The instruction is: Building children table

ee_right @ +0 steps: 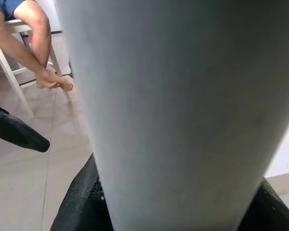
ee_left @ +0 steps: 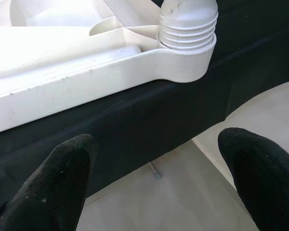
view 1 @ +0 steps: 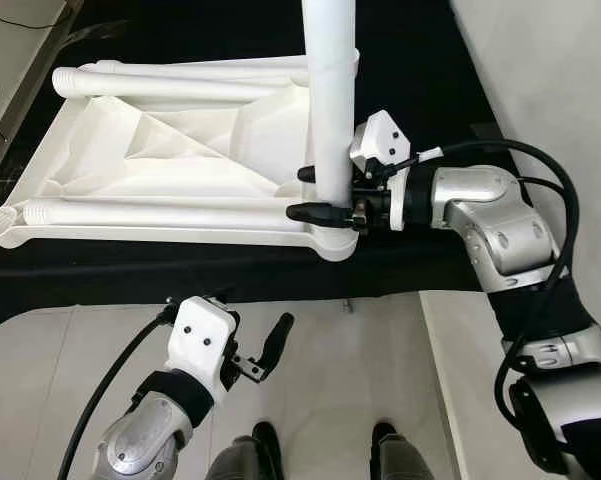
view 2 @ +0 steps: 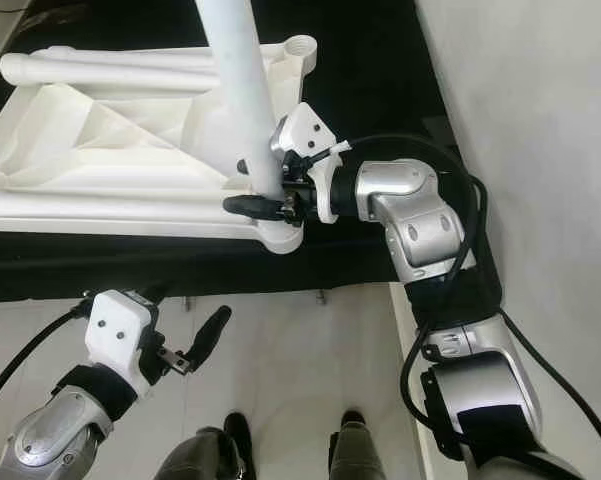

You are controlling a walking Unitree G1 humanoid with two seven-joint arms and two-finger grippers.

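While the white plastic tabletop lies upside down on a black cloth-covered surface, one white table leg stands upright in the corner socket nearest the robot's right side, its ribbed base seated in that socket. Right gripper: reaches in from the right, its two black fingers closed around the lower part of the upright leg, one finger on either side, just above the socket. Left gripper: held low over the pale tiled floor, in front of the black surface and apart from the tabletop, fingers spread wide and holding nothing. Three further legs lie flat along the underside of the tabletop, two at its far edge and one at its near edge. Right wrist view: a person's bare legs and feet beside a white chair.
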